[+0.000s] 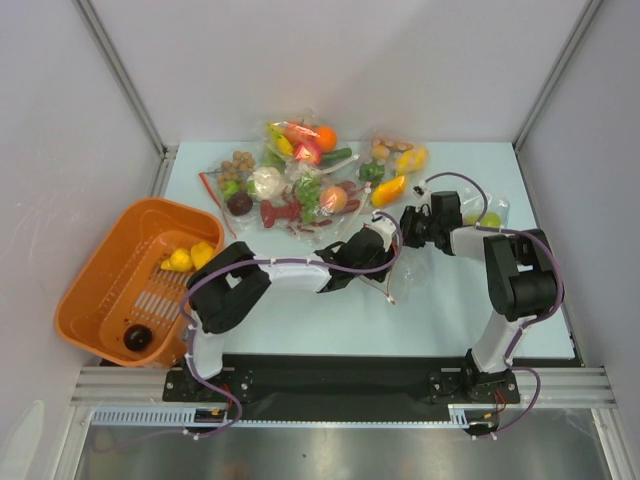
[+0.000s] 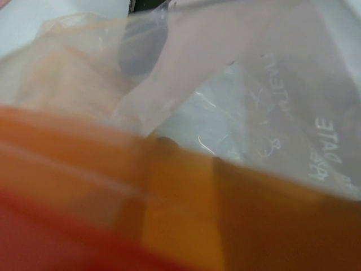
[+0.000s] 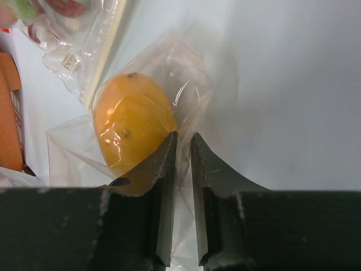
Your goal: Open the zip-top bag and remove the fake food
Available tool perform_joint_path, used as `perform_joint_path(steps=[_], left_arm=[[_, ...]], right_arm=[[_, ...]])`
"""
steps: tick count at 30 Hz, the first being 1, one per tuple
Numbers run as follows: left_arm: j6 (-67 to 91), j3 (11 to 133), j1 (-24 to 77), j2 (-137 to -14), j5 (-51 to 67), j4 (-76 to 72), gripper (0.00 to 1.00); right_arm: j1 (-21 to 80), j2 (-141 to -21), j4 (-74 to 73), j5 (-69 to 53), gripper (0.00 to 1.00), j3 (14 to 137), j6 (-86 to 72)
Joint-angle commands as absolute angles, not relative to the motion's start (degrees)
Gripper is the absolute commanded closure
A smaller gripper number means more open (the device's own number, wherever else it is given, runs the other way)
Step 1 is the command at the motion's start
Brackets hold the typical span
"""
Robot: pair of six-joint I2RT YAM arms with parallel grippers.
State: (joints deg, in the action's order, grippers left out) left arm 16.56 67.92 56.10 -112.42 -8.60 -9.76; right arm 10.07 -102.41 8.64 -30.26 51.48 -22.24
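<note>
In the right wrist view the zip-top bag (image 3: 192,84) lies crumpled on the pale table with an orange piece of fake food (image 3: 132,121) inside it. My right gripper (image 3: 183,138) is shut on a fold of its clear film, just right of the orange piece. From above, the right gripper (image 1: 407,222) and left gripper (image 1: 377,237) meet below the orange piece (image 1: 390,190). The left wrist view is filled by clear printed plastic (image 2: 316,141) and an orange-red blur (image 2: 169,214). The left fingers are hidden there.
An orange basket (image 1: 110,270) at the left edge holds yellow pieces (image 1: 190,258) and a dark purple ball (image 1: 137,337). A pile of other filled clear bags (image 1: 290,180) lies at the back of the table. Another bag with yellow food (image 1: 410,160) sits behind the grippers.
</note>
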Motion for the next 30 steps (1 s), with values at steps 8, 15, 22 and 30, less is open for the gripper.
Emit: perform_joint_path(steps=[8, 15, 22, 30], left_arm=[[17.49, 72.16, 56.25, -116.01, -10.11, -11.25, 0.47], [17.14, 73.48, 56.51, -117.33, -13.35, -8.27, 0.51], [17.23, 73.21, 56.86, -117.42, -20.38, -3.53, 0.52], [17.23, 70.41, 58.45, -115.40, -26.44, -3.16, 0.52]], right_arm=[[10.46, -100.81, 10.46, -31.20, 0.80, 49.75, -22.76], [10.46, -100.63, 10.81, -31.29, 0.80, 49.40, -22.94], [10.55, -100.81, 11.25, -31.73, 0.80, 48.96, -23.03], [10.46, -100.72, 11.08, -31.82, 0.80, 48.87, -22.94]])
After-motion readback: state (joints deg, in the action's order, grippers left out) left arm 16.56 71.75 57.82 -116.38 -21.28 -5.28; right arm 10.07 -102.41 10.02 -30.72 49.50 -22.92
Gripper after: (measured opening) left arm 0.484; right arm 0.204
